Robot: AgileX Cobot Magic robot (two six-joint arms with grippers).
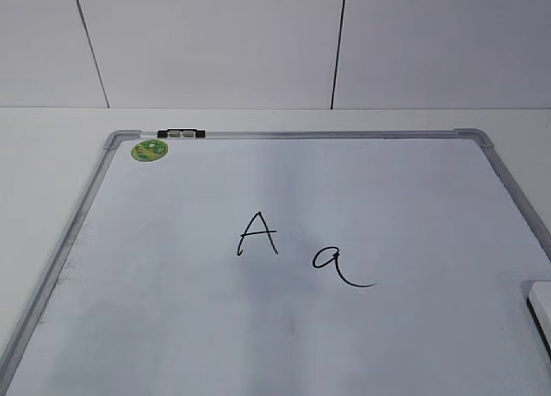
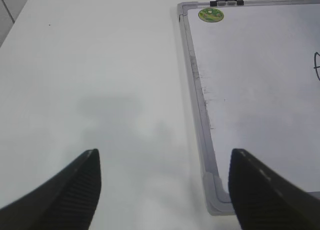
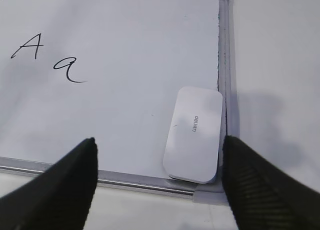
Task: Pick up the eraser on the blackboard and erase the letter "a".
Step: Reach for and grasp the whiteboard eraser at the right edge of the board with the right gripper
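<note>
Clearly, both sets of jaws are gaping wide and empty. The eraser (image 3: 194, 135) is lying on the blackboard (image 3: 125, 120), touching its right frame near the corner, so descending jaws are risking catching the frame; the capital A (image 3: 27, 46) neighbouring the letter "a" (image 3: 67, 69) is risking smudging.

Three cameras, all aimed at the blackboard (image 1: 284, 241) from the near side.

My exterior view looks down at a slant toward the far wall. My left wrist view sits near the board's left near corner, my right wrist view near its right near corner; the right wrist and exterior views share the letter "a" (image 1: 337, 264) and the eraser (image 3: 195, 134).
</note>
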